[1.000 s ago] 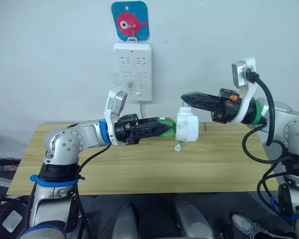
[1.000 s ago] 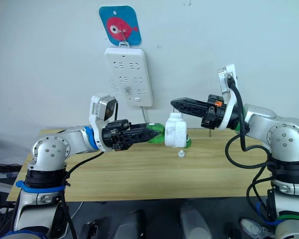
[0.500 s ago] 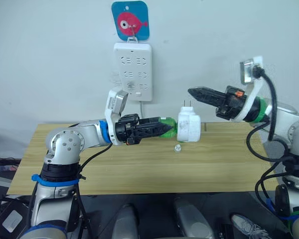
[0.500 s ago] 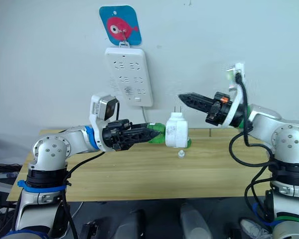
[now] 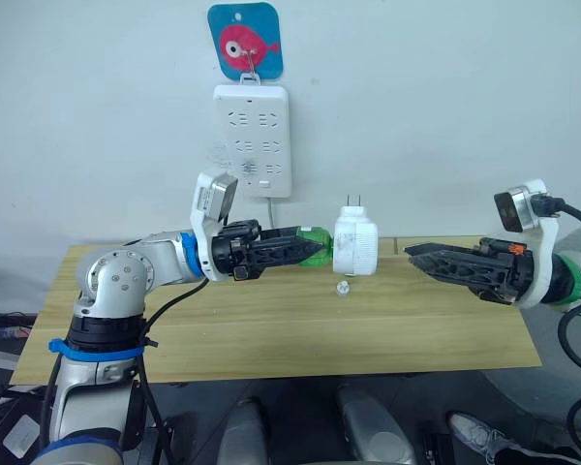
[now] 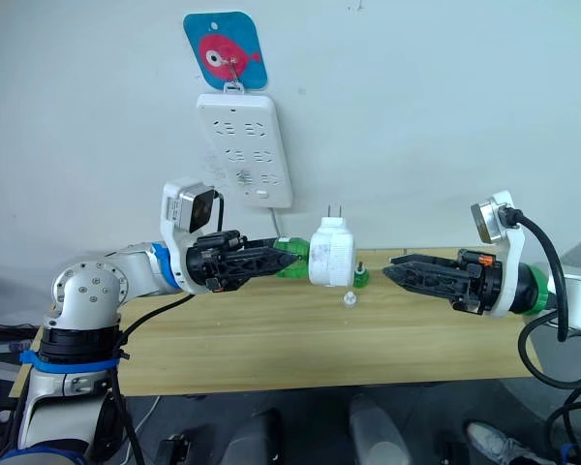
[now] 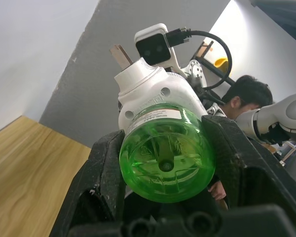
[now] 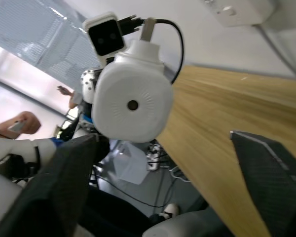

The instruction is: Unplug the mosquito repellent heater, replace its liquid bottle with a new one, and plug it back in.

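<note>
The right claw (image 5: pixel 416 254) has dropped level with the heater, fingers apart and empty; the left claw (image 5: pixel 310 247) alone grips the green bottle (image 5: pixel 314 244), with the heater (image 5: pixel 354 244) attached, ready for re-plugging.

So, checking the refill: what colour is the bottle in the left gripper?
Translucent green bottle, clearest in the left wrist view.

Light wooden table (image 5: pixel 271 329); small clear cap (image 5: pixel 344 287) near its middle
</note>
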Robot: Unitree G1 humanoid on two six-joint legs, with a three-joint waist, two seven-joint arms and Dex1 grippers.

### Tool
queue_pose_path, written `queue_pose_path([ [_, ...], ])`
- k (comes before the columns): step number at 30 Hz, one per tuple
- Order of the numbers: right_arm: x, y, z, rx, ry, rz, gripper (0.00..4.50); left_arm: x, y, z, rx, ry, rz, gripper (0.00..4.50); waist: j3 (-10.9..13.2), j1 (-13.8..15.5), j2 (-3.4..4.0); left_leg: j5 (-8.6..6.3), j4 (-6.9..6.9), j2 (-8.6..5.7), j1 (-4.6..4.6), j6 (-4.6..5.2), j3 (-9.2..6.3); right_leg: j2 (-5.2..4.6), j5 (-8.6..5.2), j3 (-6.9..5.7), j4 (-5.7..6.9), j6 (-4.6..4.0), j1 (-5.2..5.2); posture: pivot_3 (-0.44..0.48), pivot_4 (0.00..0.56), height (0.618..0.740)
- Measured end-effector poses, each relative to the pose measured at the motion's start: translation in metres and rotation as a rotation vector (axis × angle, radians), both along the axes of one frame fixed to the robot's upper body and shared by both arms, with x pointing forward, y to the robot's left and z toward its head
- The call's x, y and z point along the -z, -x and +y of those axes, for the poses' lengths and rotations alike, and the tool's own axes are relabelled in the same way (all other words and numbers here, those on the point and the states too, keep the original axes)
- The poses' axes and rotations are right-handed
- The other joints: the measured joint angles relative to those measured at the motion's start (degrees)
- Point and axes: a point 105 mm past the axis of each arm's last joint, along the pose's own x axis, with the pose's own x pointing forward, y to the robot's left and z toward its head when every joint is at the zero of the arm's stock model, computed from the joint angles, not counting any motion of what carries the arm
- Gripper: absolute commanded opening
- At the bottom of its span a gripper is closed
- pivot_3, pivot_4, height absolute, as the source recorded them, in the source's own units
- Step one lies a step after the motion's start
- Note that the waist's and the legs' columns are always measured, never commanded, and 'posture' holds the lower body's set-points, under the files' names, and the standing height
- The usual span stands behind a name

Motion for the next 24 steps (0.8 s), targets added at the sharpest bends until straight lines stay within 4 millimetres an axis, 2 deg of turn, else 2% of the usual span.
queue_pose_path([
  [8, -0.002, 0.007, 0.029, -0.076, -0.022, 0.019, 4.50, 0.001, 0.002, -0.002, 0.014, -0.009, -0.003, 2.32, 0.0, 0.1, 0.00, -0.01, -0.01, 0.01, -0.01, 0.02, -0.01, 0.00, 0.00, -0.01, -0.03, 0.01, -0.01, -0.219, 0.179, 0.740],
  [24, -0.002, 0.005, 0.049, -0.126, -0.075, 0.056, 4.50, -0.001, 0.006, -0.005, 0.027, -0.022, -0.031, 2.32, 0.0, 0.2, 0.00, -0.01, -0.01, 0.01, -0.02, 0.02, -0.03, 0.00, -0.01, -0.02, -0.03, 0.02, -0.02, -0.209, 0.173, 0.740],
])
